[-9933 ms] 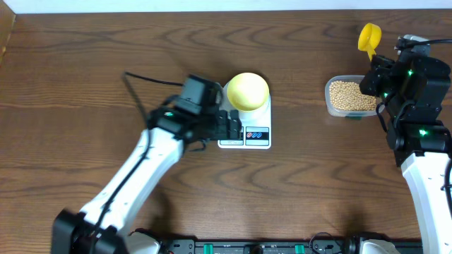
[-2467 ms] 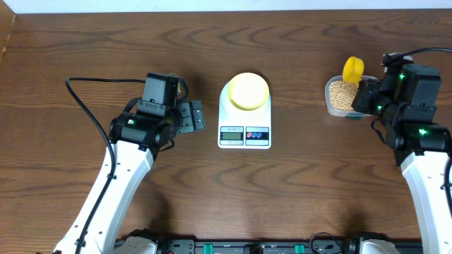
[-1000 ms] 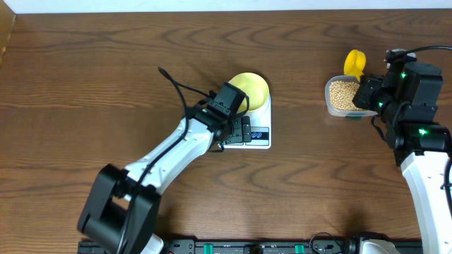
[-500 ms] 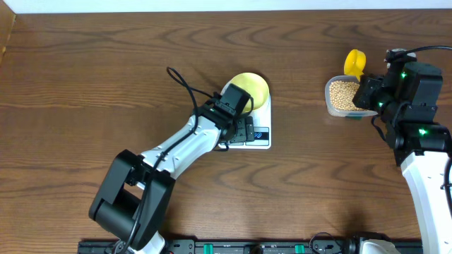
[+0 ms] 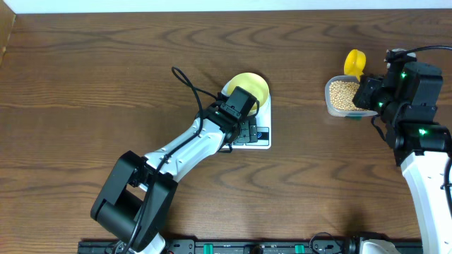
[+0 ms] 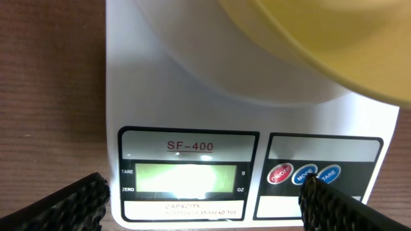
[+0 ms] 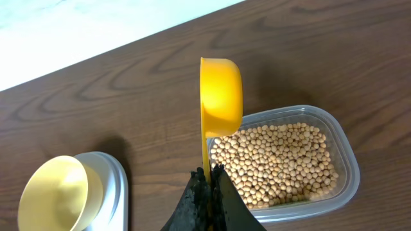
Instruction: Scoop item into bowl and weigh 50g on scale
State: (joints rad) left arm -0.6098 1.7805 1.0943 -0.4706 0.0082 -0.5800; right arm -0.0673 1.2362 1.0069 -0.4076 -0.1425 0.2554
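The left gripper (image 6: pixel 204 187) has its fingers (image 6: pixel 80 200) spread wide. In the left wrist view one tip shows at the lower left corner and the other at the lower right. Between them lies the front panel of the white scale (image 6: pixel 160 77). Its lit display (image 6: pixel 183 178) sits just inside the left tip, and the red and blue buttons (image 6: pixel 303 174) sit right by the right tip; whether that tip touches a button cannot be told. Above the panel, in the upper right of that frame, the pale yellow bowl (image 6: pixel 321 45) stands on the scale's platform. In the overhead view the bowl is at the centre of the frame, on the brown wooden table (image 5: pixel 85 70). The right gripper (image 7: pixel 209 176) is pressed together, pinching the thin handle of a yellow scoop (image 7: pixel 221 96), which stands up from the fingers with its cup turned on edge. Just right of and below the cup lies a clear plastic tub (image 7: pixel 342 151) full of tan beans (image 7: pixel 276 163). It sits at the right of the overhead frame, well apart from the scale and bowl.
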